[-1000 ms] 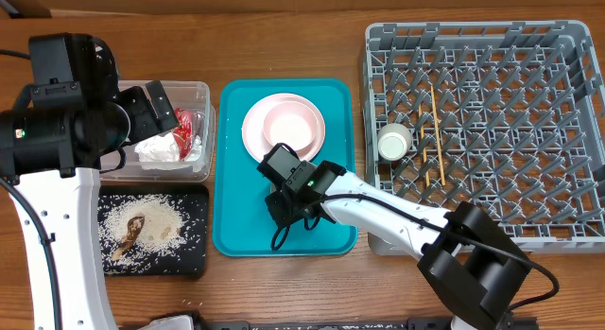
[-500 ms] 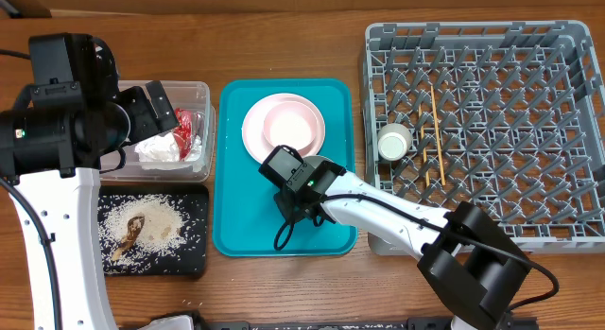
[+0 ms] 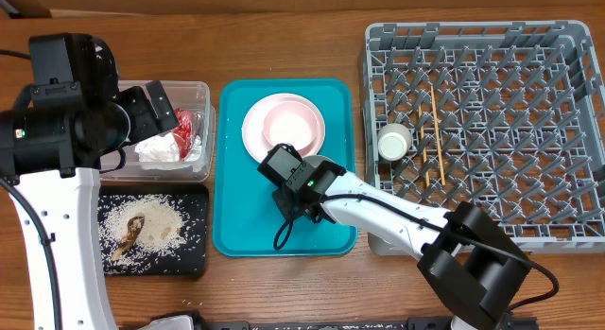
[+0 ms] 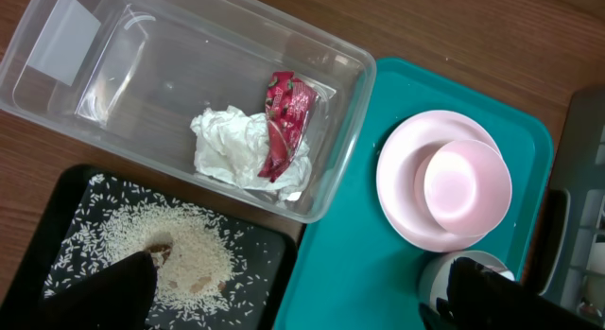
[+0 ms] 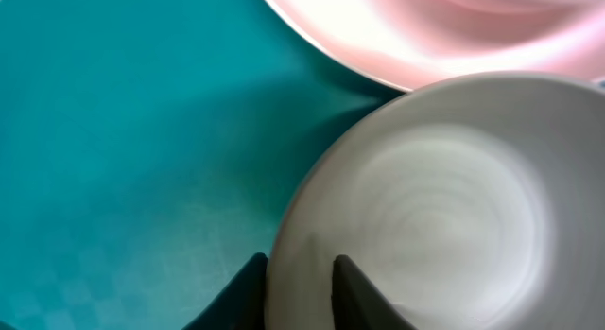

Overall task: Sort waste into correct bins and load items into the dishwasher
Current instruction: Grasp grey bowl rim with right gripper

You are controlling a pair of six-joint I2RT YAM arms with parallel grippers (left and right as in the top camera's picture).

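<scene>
1. Right wrist view: the right pincer (image 5: 302,287) is nearly closed. Its fingers straddle the rim of the round pale grey-green bowl (image 5: 444,207), one inside and one outside.
2. That bowl stands on the large teal plastic serving tray (image 5: 113,131), just beside the round pink plate (image 5: 378,37).
3. Overhead, a smaller pink bowl (image 3: 288,124) sits on the plate.
4. The left pincer (image 4: 298,273) is spread wide and holds nothing.
5. The clear rectangular plastic tub (image 3: 198,89) holds a crumpled white paper napkin (image 4: 232,146) and a small shiny red wrapper (image 4: 284,122).
6. The flat black rectangular tray (image 3: 194,254) on the worktop carries loose white rice with brown scraps (image 3: 156,221).
7. The large grey plastic dish rack (image 3: 567,226) holds a small white cup (image 3: 394,141) and two thin wooden chopsticks (image 3: 437,131).
</scene>
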